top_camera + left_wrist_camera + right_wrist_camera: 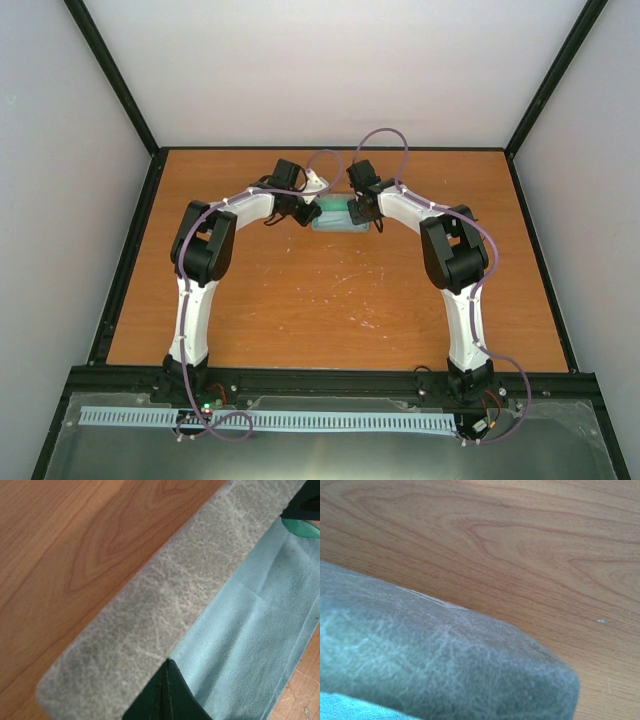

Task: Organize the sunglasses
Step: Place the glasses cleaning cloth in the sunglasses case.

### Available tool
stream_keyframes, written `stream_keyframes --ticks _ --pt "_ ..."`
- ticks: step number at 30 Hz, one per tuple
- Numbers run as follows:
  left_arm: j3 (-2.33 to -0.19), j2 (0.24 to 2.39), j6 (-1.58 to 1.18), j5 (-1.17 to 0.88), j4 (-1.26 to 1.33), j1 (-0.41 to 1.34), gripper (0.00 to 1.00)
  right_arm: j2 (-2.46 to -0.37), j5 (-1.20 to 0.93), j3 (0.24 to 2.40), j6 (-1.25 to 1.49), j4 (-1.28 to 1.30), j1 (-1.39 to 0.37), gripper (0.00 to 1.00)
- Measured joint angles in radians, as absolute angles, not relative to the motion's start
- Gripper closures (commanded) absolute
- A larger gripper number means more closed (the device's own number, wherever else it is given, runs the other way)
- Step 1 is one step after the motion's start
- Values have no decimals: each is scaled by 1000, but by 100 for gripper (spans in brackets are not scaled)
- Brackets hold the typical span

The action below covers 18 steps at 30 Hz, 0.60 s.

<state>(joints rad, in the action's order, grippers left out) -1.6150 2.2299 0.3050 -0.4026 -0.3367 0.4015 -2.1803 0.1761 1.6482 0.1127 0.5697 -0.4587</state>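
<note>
While both arms reach to the far middle of the table (330, 300), the left gripper (305, 212) sits at the left end of the grey case (338, 216). Its fingers are pressed together. Its wrist camera looks closely at the grey outer flap beside the mint-green lining (250, 645), with the gripper's own dark fingertips at the bottom edge.

The sunglasses are not visible anywhere, neither on the bare wood nor on the lining that shows. They most likely lie inside the case under the flap, though that is a guess.

The right gripper (360, 212) meets the case's right end. Its camera shows a rounded grey corner and wood, so the state of its fingers cannot be told.

The step in hand looks like closing or steadying the case. One gripper should pin an end while the other folds the flap slowly and evenly, so that the case does not slide and no thin temple arm is caught in the seam. If they are inside, the glasses lie between the two grippers, touched by neither.
</note>
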Motion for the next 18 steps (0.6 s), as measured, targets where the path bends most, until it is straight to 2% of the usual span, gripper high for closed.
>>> stream_keyframes --ticks 5,13,16,18 --pt "-1615 2230 305 -393 -327 402 99 -2180 176 1648 113 562 -458 96" --pt "-1615 2230 304 -385 -322 402 90 -2184 184 1648 117 559 -458 91" --pt "-1615 2230 304 -383 -320 401 85 -2188 185 1648 117 559 -456 91" --pt "-1615 2230 303 -381 -319 402 77 -2189 187 1648 117 559 -455 90"
